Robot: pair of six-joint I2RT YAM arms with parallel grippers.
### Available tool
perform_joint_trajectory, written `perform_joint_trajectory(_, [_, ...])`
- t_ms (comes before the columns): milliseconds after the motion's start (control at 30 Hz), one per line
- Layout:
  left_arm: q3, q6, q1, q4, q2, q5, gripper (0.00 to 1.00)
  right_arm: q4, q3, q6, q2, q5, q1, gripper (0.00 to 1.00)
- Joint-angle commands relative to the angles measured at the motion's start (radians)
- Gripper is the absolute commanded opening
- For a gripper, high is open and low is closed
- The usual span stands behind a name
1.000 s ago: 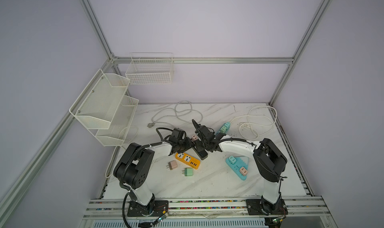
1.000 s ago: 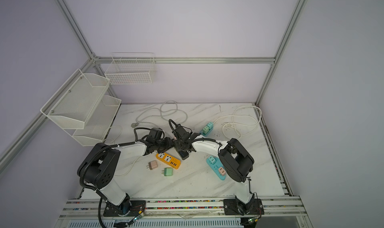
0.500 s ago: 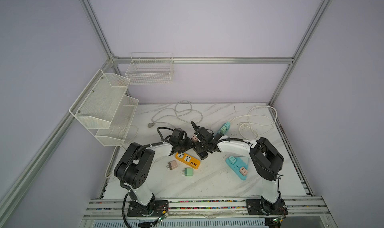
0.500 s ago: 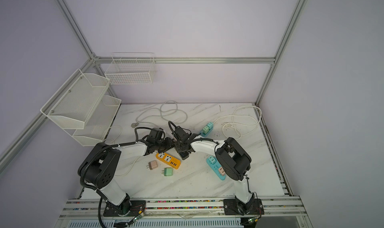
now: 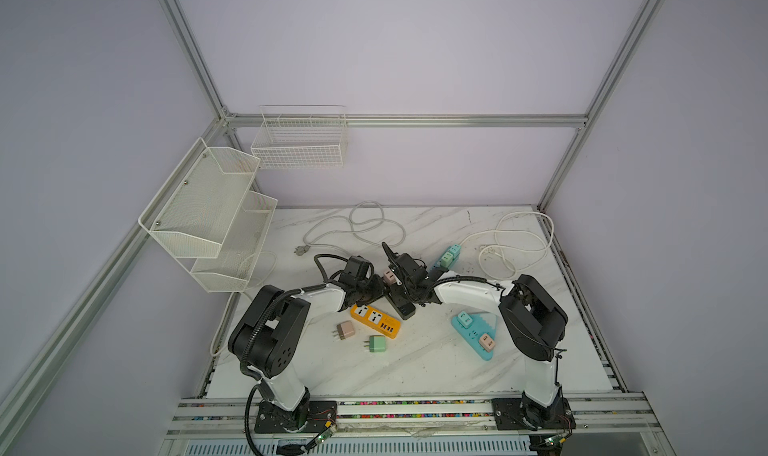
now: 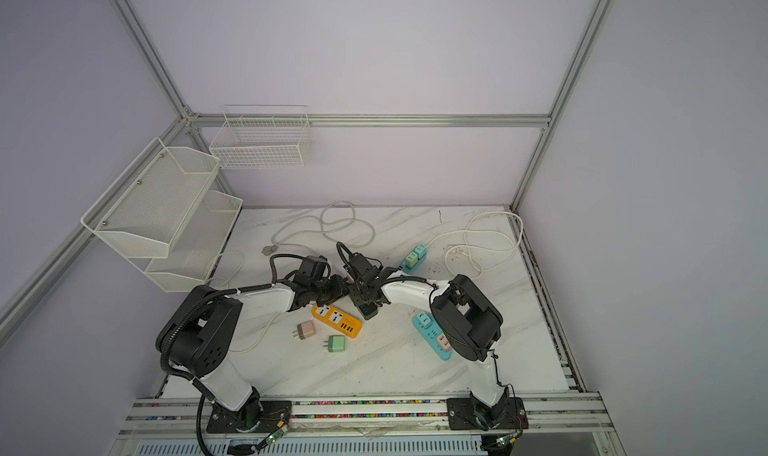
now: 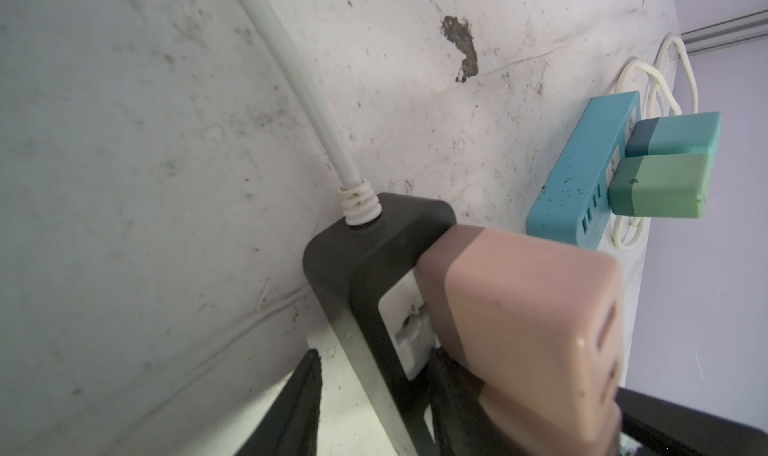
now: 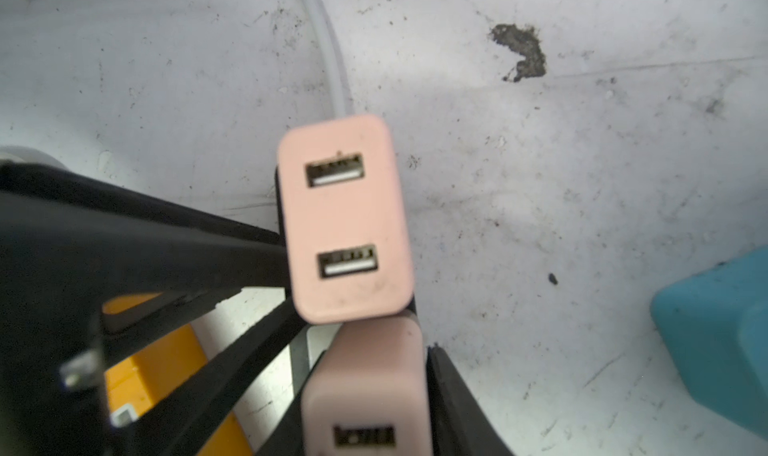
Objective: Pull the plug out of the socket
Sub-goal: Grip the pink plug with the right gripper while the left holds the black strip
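The right gripper [image 8: 372, 362] has its jaws clenched on the nearer pink USB charger plug [image 8: 365, 400], which sits in the black power strip [image 5: 404, 308] at the centre of the desk [image 5: 415, 370] in both top views. The left gripper [image 7: 374, 362] straddles the black power strip, but it cannot be told whether its jaws pinch it.

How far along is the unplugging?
Done: tan plug and green plug lie loose beside the bare orange strip. In hand: right gripper closed on a pink plug seated in the black strip, which the left gripper straddles. Left: that pull, the second pink plug, then plugs on the near teal strip and far teal strip.
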Motion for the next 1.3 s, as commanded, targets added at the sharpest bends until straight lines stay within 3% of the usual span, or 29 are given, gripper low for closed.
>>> perform_joint_trajectory(0, [-0.045, 0.022, -0.007, -0.027, -0.001, -0.014, 0.41, -0.007, 0.023, -0.021, -0.021, -0.024, -0.002, 0.33])
perform_joint_trajectory(367, [-0.076, 0.016, -0.028, -0.027, -0.013, 0.003, 0.41, 0.012, 0.015, -0.027, -0.056, -0.067, -0.008, 0.26])
perform_joint_trajectory(567, [-0.09, 0.017, -0.035, -0.04, -0.004, -0.017, 0.4, -0.036, 0.052, -0.03, -0.027, -0.001, 0.002, 0.22])
perform_joint_trajectory(767, [-0.106, 0.013, -0.036, -0.046, -0.01, -0.039, 0.39, 0.008, 0.025, -0.041, -0.054, -0.102, -0.005, 0.21])
perform_joint_trajectory(967, [-0.106, 0.021, -0.037, -0.073, -0.008, -0.049, 0.37, -0.031, 0.033, -0.031, -0.062, 0.011, -0.016, 0.2])
perform_joint_trajectory(1067, [-0.103, 0.017, -0.037, -0.072, -0.007, -0.05, 0.37, -0.006, 0.036, -0.044, -0.055, -0.029, -0.001, 0.2])
perform_joint_trajectory(1267, [-0.104, 0.017, -0.036, -0.075, -0.022, -0.055, 0.37, -0.025, 0.052, -0.048, -0.041, 0.006, 0.027, 0.19])
